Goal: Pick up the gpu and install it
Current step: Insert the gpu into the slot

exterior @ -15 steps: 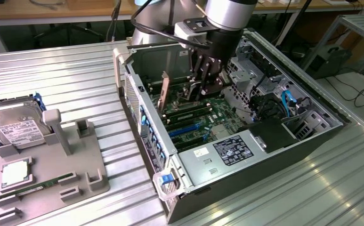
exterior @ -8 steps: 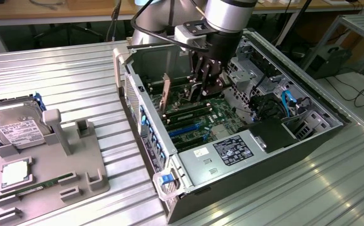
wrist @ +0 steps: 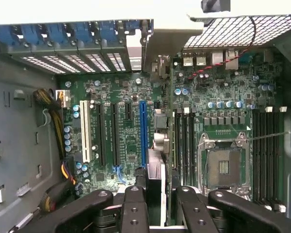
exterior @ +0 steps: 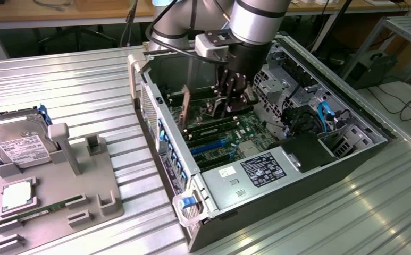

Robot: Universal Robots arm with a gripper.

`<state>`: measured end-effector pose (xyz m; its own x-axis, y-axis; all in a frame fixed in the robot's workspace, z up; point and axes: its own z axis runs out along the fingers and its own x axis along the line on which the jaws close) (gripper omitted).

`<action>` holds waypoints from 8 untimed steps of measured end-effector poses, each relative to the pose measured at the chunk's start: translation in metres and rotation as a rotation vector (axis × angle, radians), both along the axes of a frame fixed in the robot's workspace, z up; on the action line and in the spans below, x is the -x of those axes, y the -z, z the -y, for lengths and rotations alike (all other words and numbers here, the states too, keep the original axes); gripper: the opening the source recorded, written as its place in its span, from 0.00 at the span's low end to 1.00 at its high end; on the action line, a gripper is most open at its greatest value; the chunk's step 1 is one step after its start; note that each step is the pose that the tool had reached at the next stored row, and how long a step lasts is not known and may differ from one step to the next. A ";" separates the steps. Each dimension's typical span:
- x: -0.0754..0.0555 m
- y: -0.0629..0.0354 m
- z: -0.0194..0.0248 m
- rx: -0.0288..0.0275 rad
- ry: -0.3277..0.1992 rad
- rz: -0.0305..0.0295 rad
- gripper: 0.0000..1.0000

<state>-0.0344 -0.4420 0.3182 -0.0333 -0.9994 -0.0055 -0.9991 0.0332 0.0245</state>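
My gripper (exterior: 228,106) is down inside the open computer case (exterior: 347,154), shut on the gpu (exterior: 185,109), which stands on edge over the motherboard (exterior: 223,138). In the wrist view the gpu (wrist: 156,179) appears edge-on between the black fingers (wrist: 134,206). It runs towards the rear slot openings, and its pale bracket (wrist: 157,46) is at the case's back wall. The card hangs beside the long blue expansion slot (wrist: 143,131), between that slot and the memory slots (wrist: 183,141). I cannot tell whether its lower edge touches the board.
On the exterior view's left stands a grey fixture (exterior: 84,186) that holds a silver hard drive (exterior: 14,141), a processor (exterior: 17,194) and a slim green memory stick (exterior: 42,210). Case walls, the drive cage (exterior: 283,85) and cables (wrist: 58,126) hem the gripper in.
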 end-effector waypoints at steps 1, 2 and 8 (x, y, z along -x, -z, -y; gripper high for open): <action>0.000 0.0002 0.0000 -0.0002 -0.001 0.0084 0.28; 0.000 0.0003 0.0000 -0.0004 -0.003 0.0173 0.28; 0.000 0.0054 0.0006 -0.0007 -0.064 0.0322 0.28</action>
<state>-0.0345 -0.4426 0.3128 0.0309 -0.9995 -0.0062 -0.9995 -0.0309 -0.0077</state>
